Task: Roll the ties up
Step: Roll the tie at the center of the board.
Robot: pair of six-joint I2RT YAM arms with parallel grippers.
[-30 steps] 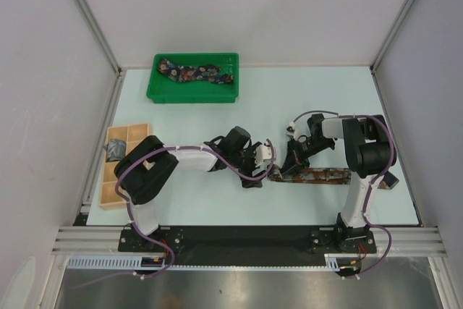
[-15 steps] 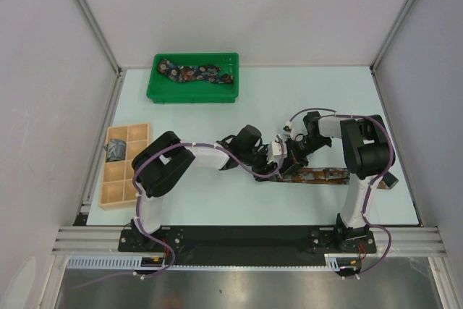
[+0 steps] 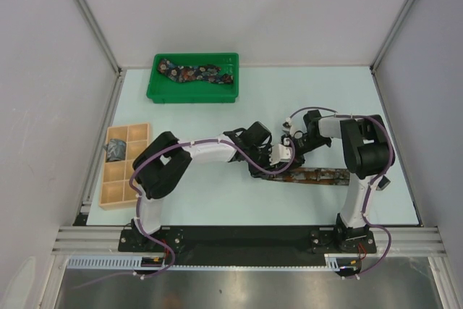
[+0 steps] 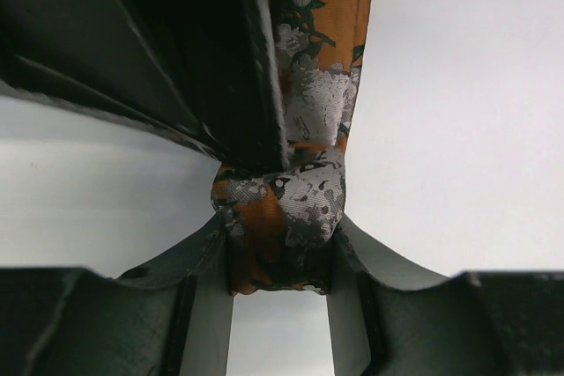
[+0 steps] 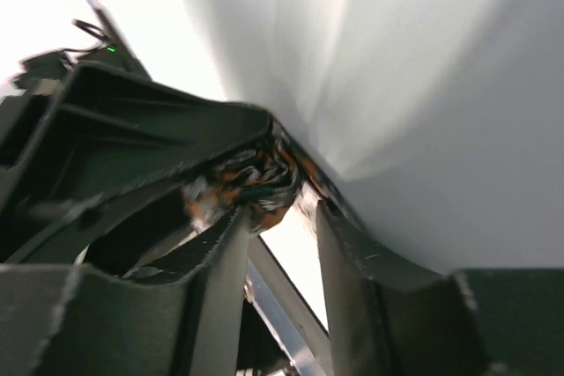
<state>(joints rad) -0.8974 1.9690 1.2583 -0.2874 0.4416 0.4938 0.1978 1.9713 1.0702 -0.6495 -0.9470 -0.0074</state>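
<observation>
The pale mint-green counter [image 3: 325, 99] sat inside a booth of plain white wall panels [image 3: 253, 5] held by aluminium frame posts [image 3: 87, 12]. At the far left stood a green plastic tray [image 3: 192, 97] with a dark navy floral necktie [image 3: 195, 73] lying loosely spread inside it. Along the left edge was a tan wooden compartment box [image 3: 116, 192], and a grey-blue necktie [image 3: 116, 150] sat bundled in its far-left compartment.

Both arms reached in to meet at one spot right of centre. The left hand [image 4: 280, 226] was closed tight: its two dark fingers [image 4: 207, 288] pinched a small rolled-up end of the rust-brown printed necktie [image 3: 318, 176], an orange, silver-grey and dark green wad squeezed between the tips. From that wad the unrolled strip ran straight away from the hand. A broad dark part, which I could not identify, crossed the left half of that wrist view and covered one edge of the strip.

The right hand [image 5: 273, 217] came at the same roll from the far right. Its fingers [image 5: 352, 270] stood apart with bright counter showing between them, and the wad sat just at their tips, hard against the other arm's dark parts. I could not tell whether they gripped it or only flanked it.

From above, the rust-brown tie lay flat on the near right of the counter, running rightward from the two hands to the right arm's upright base, well apart from the tray and the box.
</observation>
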